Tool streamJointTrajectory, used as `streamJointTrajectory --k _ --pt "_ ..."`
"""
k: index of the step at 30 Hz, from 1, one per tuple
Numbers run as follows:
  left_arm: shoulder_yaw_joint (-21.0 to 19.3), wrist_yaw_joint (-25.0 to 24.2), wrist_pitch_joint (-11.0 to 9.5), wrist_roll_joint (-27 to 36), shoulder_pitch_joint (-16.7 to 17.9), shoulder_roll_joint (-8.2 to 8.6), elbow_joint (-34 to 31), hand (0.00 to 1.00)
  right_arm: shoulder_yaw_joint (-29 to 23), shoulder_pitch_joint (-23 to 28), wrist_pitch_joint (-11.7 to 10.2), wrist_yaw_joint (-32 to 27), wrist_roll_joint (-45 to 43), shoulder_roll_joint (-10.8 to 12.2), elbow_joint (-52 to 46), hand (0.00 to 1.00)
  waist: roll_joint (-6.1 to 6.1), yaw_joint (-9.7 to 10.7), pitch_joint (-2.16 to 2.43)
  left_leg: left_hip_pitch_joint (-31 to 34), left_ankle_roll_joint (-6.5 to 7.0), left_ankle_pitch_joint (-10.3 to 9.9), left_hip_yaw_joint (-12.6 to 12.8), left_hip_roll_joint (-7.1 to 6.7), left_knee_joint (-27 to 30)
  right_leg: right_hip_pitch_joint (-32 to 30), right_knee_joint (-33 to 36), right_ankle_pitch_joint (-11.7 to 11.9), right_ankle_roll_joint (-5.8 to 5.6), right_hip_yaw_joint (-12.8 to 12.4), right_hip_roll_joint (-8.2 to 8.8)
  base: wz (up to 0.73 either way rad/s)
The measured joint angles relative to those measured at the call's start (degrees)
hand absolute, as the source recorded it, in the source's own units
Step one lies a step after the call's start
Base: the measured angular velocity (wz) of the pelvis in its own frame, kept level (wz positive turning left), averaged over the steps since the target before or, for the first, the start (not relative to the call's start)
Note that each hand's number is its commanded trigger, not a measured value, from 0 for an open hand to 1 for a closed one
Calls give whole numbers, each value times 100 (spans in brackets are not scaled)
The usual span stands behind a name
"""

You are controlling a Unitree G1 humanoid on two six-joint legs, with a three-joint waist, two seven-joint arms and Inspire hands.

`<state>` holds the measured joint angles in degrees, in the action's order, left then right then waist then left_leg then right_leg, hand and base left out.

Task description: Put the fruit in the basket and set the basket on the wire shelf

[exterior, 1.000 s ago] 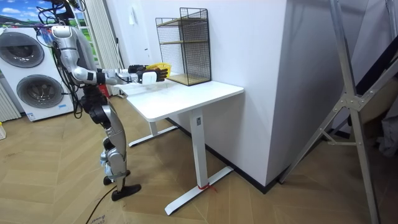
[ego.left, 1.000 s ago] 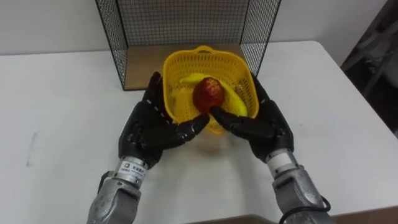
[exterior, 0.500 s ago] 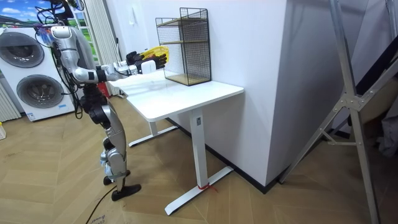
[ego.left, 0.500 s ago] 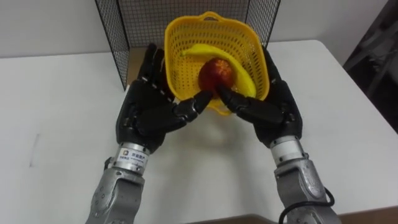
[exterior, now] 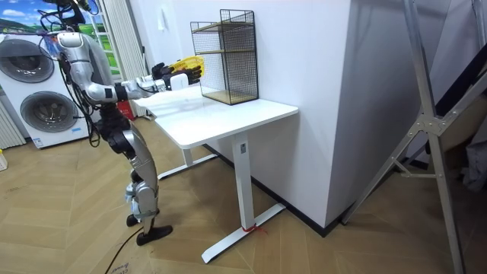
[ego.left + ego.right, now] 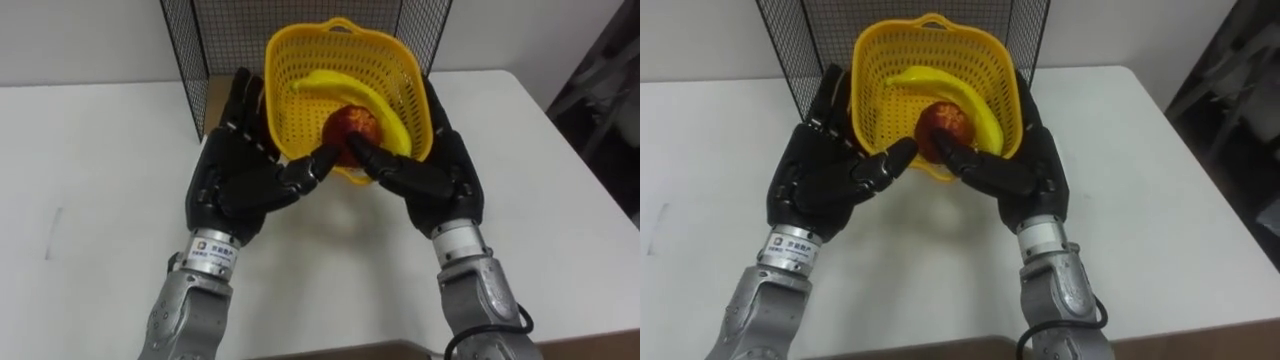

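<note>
Yellow mesh basket (image 6: 288,120): you hold it clear of the desk (image 6: 100,180), clamped between both hands, with its mouth tipped toward the head camera.
Fruit: both pieces are in the basket. The banana (image 6: 345,83) curves across the inside. The red apple (image 6: 350,128) sits just below it, touching it, at the low near side.
Left hand (image 6: 235,185): the palm is flat on the basket's left wall and the fingers run straight along it, not curled. The thumb reaches in to the near rim.
Right hand (image 6: 435,175): it mirrors the left on the right wall, fingers straight and pressing, thumb pointing in at the near rim. The two thumb tips are close; you can't tell if they touch.
Wire shelf (image 6: 185,50): black mesh standing at the back of the desk, with a wood board as its floor. The basket is right at its open front; you can't tell if it's past the front edge.
Desk: white.
Stance: in the room view you stand at the desk's end on the room view's left, both arms stretched out, with the basket raised before the shelf.
Background: washing machines (image 5: 34,91) are behind you.
</note>
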<state>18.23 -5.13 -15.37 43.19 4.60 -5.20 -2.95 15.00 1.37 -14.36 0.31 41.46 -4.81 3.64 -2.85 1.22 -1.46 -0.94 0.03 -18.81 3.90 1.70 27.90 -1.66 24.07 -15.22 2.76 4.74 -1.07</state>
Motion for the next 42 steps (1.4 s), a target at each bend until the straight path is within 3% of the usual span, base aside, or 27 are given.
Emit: streamJointTrajectory --k 2,3,4,6,7,8,9,10,11,12,13,15,17,22,27,32,34,35,38,41,42 --pt "0 0 28 0 12 -1 128 0 5 41 15 30 -10 -13 33 0 -3 -21 -8 343 -21 -11 28 96 860 -3 223 -212 79 2 -21 7" --pt "-2 0 37 1 14 -4 133 0 7 46 16 39 -18 -8 34 0 50 -37 -5 562 -27 -2 28 218 1384 -12 327 -267 126 -17 -85 -3" --pt "-10 -1 35 -1 15 -4 136 0 11 81 17 52 -52 -8 35 0 81 -49 13 764 -118 73 26 329 1793 -26 382 -294 176 -64 -183 -5" --pt "-12 -6 32 -13 21 -14 154 0 36 136 19 67 -40 -2 47 0 41 -145 21 1184 -130 390 8 354 2347 46 381 -280 256 -157 -186 -7" --pt "0 -7 40 5 14 -3 182 0 29 133 22 67 5 -17 60 0 32 -126 38 1426 -80 304 13 275 2076 48 350 -265 270 -173 -145 -4" --pt "12 -10 40 5 16 9 182 0 12 134 25 67 5 -27 62 0 8 -120 22 1543 -73 301 25 241 1798 45 350 -268 266 -174 -119 -7" --pt "45 -9 40 -2 23 12 183 0 -11 137 55 67 4 -33 98 0 13 -158 17 1699 -126 369 72 185 1078 59 345 -291 240 -228 -102 -28" --pt "50 -9 38 -11 47 10 184 0 -9 142 84 67 4 -52 155 0 65 -217 50 1732 -199 599 57 152 196 50 349 -340 208 -267 -101 -41" --pt "47 -10 38 -14 57 5 188 0 -7 147 109 70 4 -54 165 0 85 -274 58 1736 -159 850 62 155 -132 58 378 -382 191 -276 -88 -52" --pt "35 -10 38 -14 120 -11 188 0 22 173 156 76 -10 -53 180 0 81 -294 118 1650 -106 1207 64 137 -363 110 353 -441 114 -311 -74 -25" --pt "17 -10 38 -12 129 -44 188 0 34 176 158 94 -16 -57 181 0 20 -245 151 1529 -59 1343 71 26 -564 176 293 -444 25 -291 3 -8" --pt "27 -11 38 -13 147 -57 186 0 49 185 132 134 -9 -88 175 0 -92 -130 136 1422 6 1489 54 -95 -725 313 122 -413 31 -228 87 20" --pt "61 -11 43 -11 153 -58 186 0 48 184 122 145 -9 -141 176 0 -80 -108 122 1439 140 1704 43 -154 -639 392 53 -449 11 -184 99 6" --pt "56 -22 32 -14 152 -67 187 0 57 183 106 145 -24 -130 146 0 -98 -98 106 1542 357 1462 71 -395 -488 402 -38 -597 -195 -117 383 2" --pt "53 -22 30 -13 152 -71 180 0 57 183 109 145 -24 -140 86 0 -112 -48 98 1614 490 1247 87 -621 -394 418 -21 -730 -363 59 615 13" --pt "3 -21 -18 -13 147 -70 142 0 57 183 105 145 -5 -157 -208 0 -91 -34 85 1611 579 976 179 -664 -200 502 -21 -747 -426 155 716 -5" --pt "-1 -16 -41 -11 -2 -76 143 0 56 127 3 144 -6 -142 -212 0 -105 -33 19 1598 612 904 217 -667 -126 553 -1 -757 -468 208 764 -7" --pt "-1 -16 -61 -11 -29 -76 142 0 55 118 -5 144 -8 -149 -212 0 -105 -29 9 1609 619 898 221 -670 -115 540 18 -762 -479 207 797 0" --pt "48 -15 -85 -3 -31 -76 144 0 44 120 -4 94 -52 -169 -211 0 -47 8 12 1615 658 776 229 -760 -56 340 542 -858 -648 257 906 -2" --pt "51 -15 -85 -7 -21 -81 143 0 43 120 -4 61 -138 -150 -212 0 -100 16 15 1558 795 714 305 -923 -24 -156 1828 -837 -680 315 1236 3" --pt "52 -15 -79 -12 -4 -75 143 0 43 120 -3 48 -176 -149 -212 0 -131 23 21 1513 869 672 350 -987 37 -367 2348 -727 -697 286 1369 12"
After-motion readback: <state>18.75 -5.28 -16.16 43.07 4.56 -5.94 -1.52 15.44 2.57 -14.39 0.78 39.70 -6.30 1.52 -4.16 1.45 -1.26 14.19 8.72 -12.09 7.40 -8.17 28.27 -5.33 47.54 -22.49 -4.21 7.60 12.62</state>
